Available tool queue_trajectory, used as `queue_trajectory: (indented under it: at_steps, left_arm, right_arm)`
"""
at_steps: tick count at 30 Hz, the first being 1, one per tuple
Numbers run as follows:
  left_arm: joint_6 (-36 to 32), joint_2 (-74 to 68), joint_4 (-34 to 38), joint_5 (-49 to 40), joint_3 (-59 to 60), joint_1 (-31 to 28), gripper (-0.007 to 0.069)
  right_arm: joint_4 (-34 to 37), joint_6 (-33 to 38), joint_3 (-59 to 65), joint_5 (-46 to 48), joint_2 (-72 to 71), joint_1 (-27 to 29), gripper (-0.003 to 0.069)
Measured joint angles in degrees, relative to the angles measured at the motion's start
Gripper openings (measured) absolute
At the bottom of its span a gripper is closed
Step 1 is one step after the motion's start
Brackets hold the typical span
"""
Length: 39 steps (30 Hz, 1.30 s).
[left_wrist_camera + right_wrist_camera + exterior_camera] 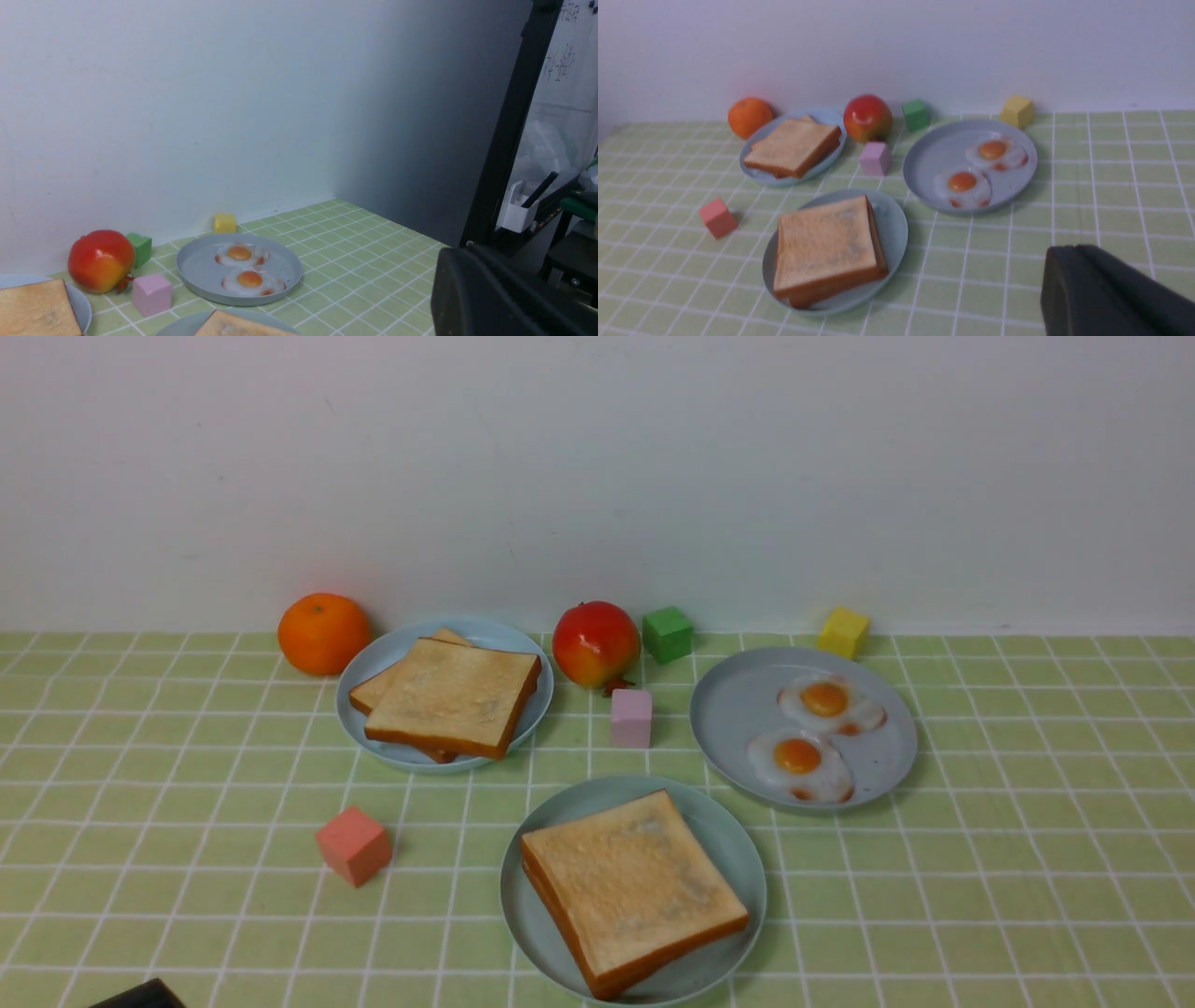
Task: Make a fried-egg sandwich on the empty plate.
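Note:
The pale teal plate (724, 835) lies at the front centre. On it sits a thick stack of golden-brown toast (633, 891), which in the right wrist view (826, 247) reads as two slices. No egg shows between them. The plate also shows in the right wrist view (893, 219). My left gripper (462, 249) is shut and empty, off to the side of the plates; only a dark corner of it (140, 995) shows in the front view. My right gripper (1073, 249) is shut and empty, above the cloth, nearer than the egg plate.
A grey-blue plate (738, 709) at the right holds two fried eggs (826, 700) (798, 758). Another plate (373, 665) at the left holds stacked toast (455, 695). Around them are an orange (324, 633), a red fruit (596, 642), and green (667, 633), yellow (843, 632), pink (631, 717) and red (353, 845) cubes.

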<state>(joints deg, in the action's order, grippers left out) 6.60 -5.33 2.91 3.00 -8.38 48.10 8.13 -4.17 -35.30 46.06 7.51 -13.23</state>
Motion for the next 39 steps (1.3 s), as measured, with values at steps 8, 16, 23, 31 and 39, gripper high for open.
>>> queue_trajectory:
  at_steps: [8, 16, 23, 31, 39]
  left_arm:
    - [0.1, 0.0, 0.0, -0.3, 0.0, 0.0, -0.0013]
    - [0.1, 0.0, 0.0, -0.3, 0.0, 0.0, -0.0013]
    - [0.1, 0.0, 0.0, -0.3, 0.0, 0.0, -0.0013]
    - [0.1, 0.0, 0.0, -0.4, 0.0, 0.0, -0.0013]
    - [0.1, 0.0, 0.1, -0.4, 0.0, 0.0, -0.0013]
  right_arm:
    - [1.4, 0.0, 16.0, -22.5, 0.5, 0.0, 0.0008]
    - [-1.6, 0.0, 27.9, -25.8, 0.6, 0.0, 0.0014]
    - [-6.0, -0.4, 36.5, -29.7, -3.9, 8.7, -0.0013]
    - [-7.5, 0.0, 36.6, -25.0, -8.1, 11.5, -0.0012]
    - [-7.7, 0.0, 36.5, -24.3, -8.1, 11.5, -0.0011]
